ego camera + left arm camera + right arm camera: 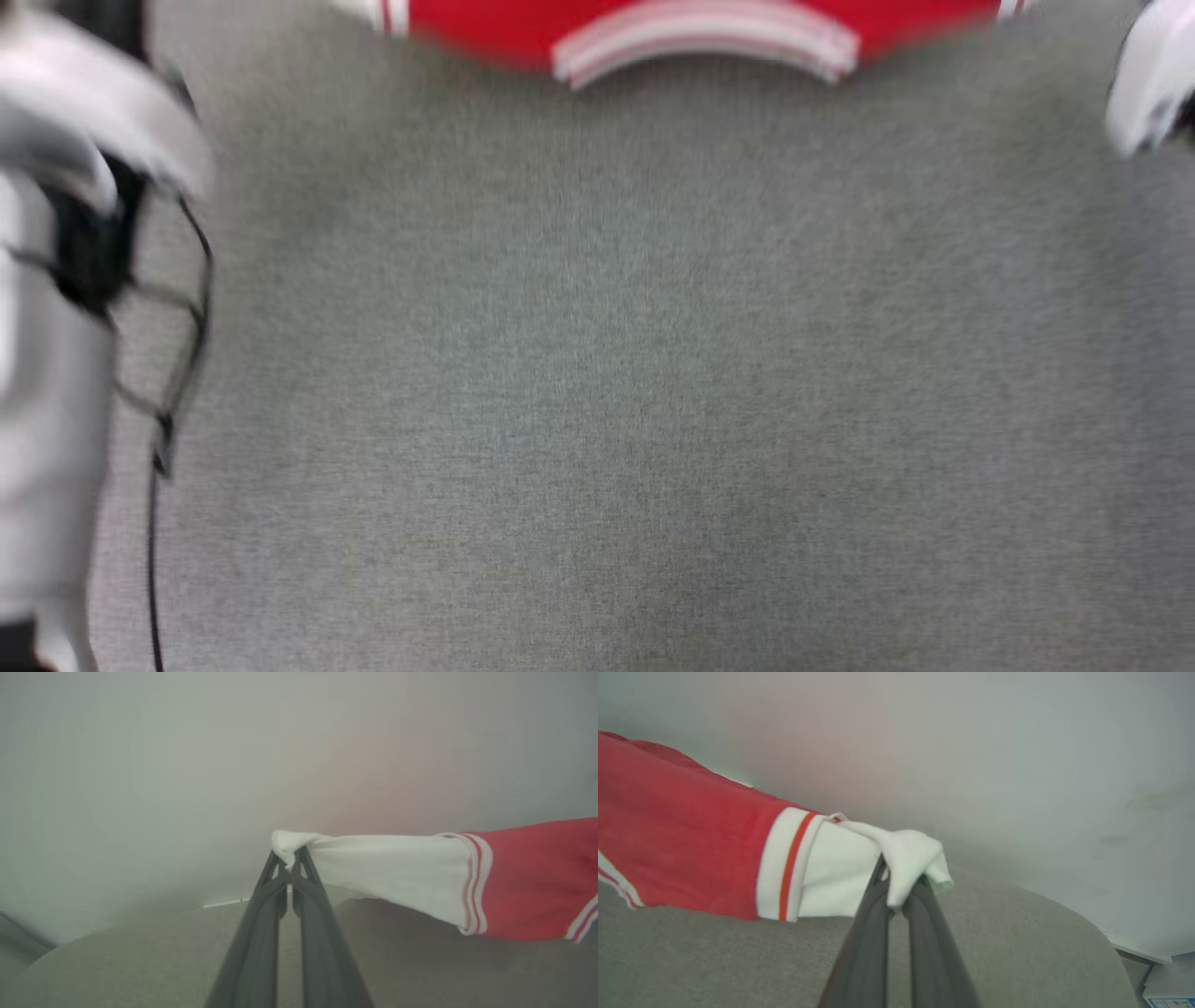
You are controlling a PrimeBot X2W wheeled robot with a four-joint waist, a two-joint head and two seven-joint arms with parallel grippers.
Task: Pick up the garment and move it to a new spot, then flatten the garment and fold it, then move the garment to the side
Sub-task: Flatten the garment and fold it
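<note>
Overhead, garment [485, 23] blurred and cropped, left tool [292, 856] clamping sleeve [387, 868], right tool [896, 889] likewise

The shirt [700, 28] is red, with white short sleeves and red-and-white striped trim. It is stretched out sideways and held up by both sleeve ends. The left claw [292, 858] pinches one sleeve tip and the right claw [896, 886] pinches the other. In the head view its curved striped trim lies at the top edge, over the grey worktop [597, 373].
</note>
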